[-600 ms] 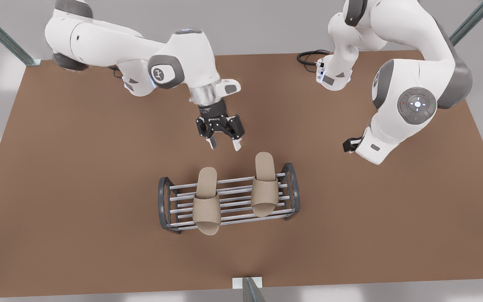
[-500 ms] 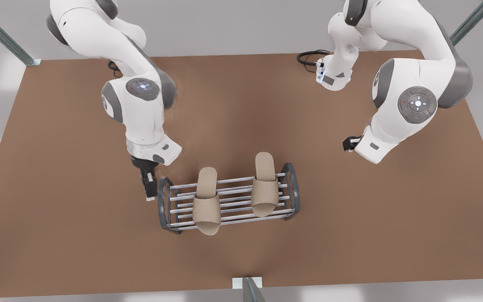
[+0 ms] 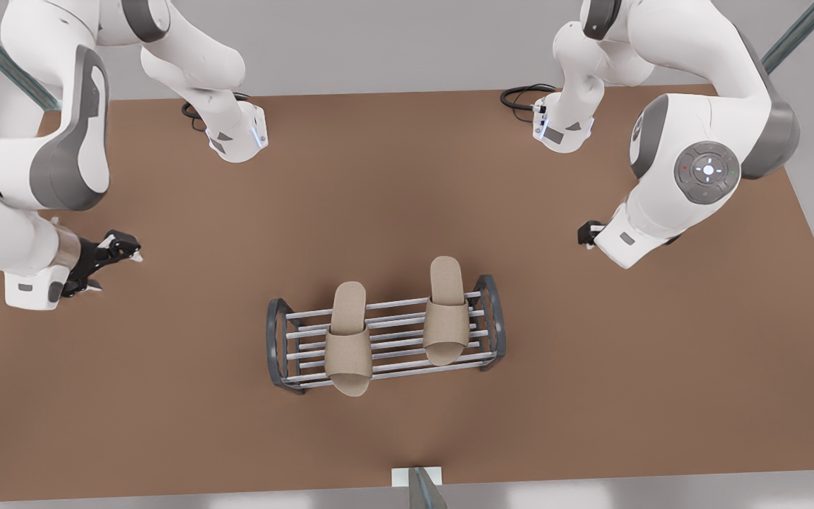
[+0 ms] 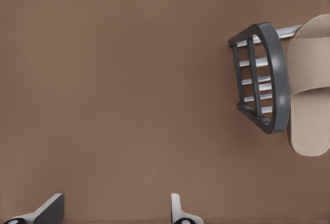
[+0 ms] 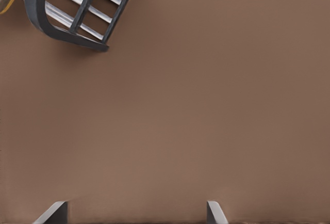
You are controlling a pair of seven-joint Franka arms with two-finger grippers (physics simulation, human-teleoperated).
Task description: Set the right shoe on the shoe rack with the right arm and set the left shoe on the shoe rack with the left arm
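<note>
- Down at mid-table, the shoe rack (image 3: 386,338) stands on the brown table (image 3: 167,396) with both slippers lying across its bars.
- Right shoe (image 3: 347,339) sits toward the front view's left, toe poking over the near edge.
- Left shoe (image 3: 447,311) lies just beside the other end frame — heel past the far bar.
- Right gripper (image 3: 107,258) hangs well off at the front view's left, fingers spread wide, holding nothing.
- Left gripper (image 4: 116,203) hovers over bare table beside the rack's end — fingers wide apart too, nothing held.
</note>
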